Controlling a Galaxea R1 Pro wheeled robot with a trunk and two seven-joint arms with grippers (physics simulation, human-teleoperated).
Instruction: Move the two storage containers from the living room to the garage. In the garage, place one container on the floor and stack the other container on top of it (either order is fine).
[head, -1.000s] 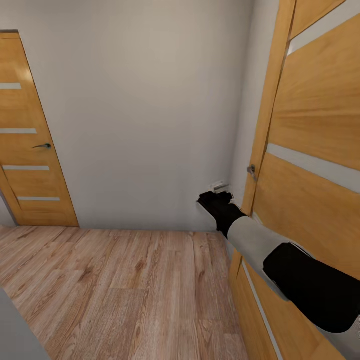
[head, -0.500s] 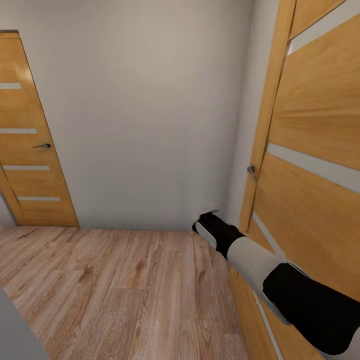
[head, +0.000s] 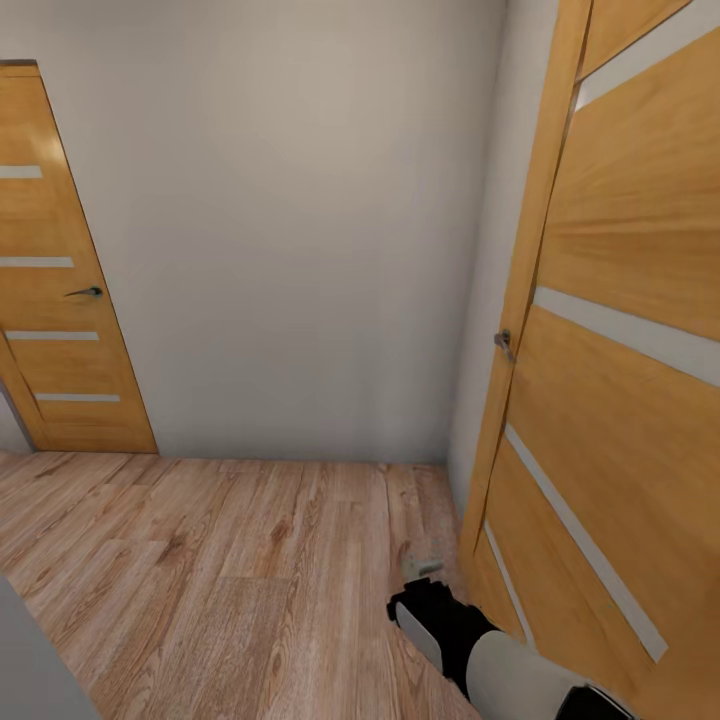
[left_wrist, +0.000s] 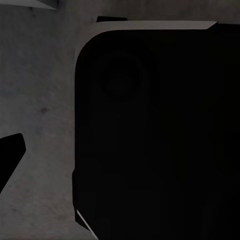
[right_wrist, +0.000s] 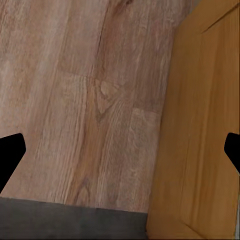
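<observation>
No orange-red storage container is in sight; I am in a hallway with a light wood-plank floor (head: 230, 560). My right gripper (head: 425, 570) hangs low over the planks beside the foot of the wooden door (head: 620, 330) on the right. In the right wrist view the right gripper (right_wrist: 120, 155) is open, its dark fingertips (right_wrist: 10, 155) far apart with nothing between them, over planks and the door's lower part (right_wrist: 200, 125). In the left wrist view the left gripper (left_wrist: 120, 155) shows one dark fingertip (left_wrist: 10, 155) at the frame's edge, beside a black robot body part over grey concrete.
A closed wooden door (head: 60, 280) with a lever handle (head: 85, 292) stands at the left. A plain pale wall (head: 300, 220) lies ahead. The right door's handle (head: 503, 342) sits at mid height. A grey surface (head: 20, 660) cuts the near left corner. A dark grey strip (right_wrist: 70, 220) borders the planks.
My right arm has dropped from beside the right door's handle down toward the floor and drawn back. The doors and the view have not shifted.
</observation>
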